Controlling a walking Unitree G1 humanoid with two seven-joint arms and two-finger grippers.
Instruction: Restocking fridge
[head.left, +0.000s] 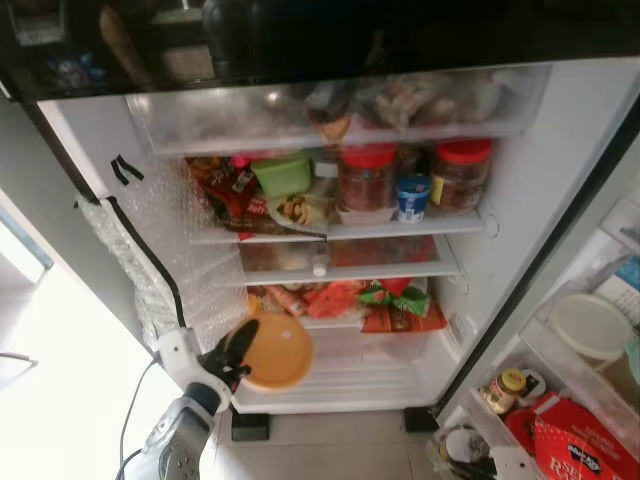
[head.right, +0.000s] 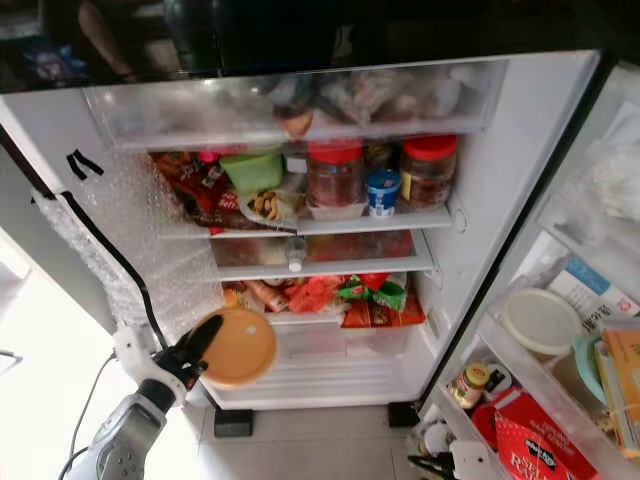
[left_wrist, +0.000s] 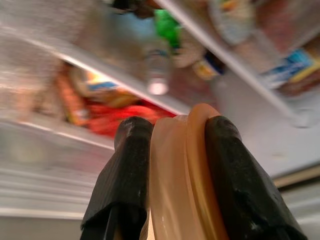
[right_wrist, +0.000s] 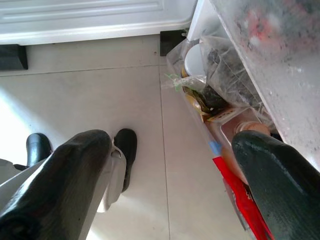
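While the left gripper (head.left: 240, 357) pinches the orange lidded container (head.left: 277, 352) by its rim, fingers closed flat on either face, the container hangs on edge just in front of the fridge's bottom shelf (head.left: 350, 375), near its left front corner. It looks like light, stiff, smooth plastic, so an edge pinch may slip or swivel; a hold deeper across the rim seems safer. The right gripper (right_wrist: 170, 175) hangs wide and empty over the floor beside the door bins.

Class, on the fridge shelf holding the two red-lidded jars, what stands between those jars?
A small blue-and-white cup stands between the left red-lidded jar and the right red-lidded jar, seen in both eye views.
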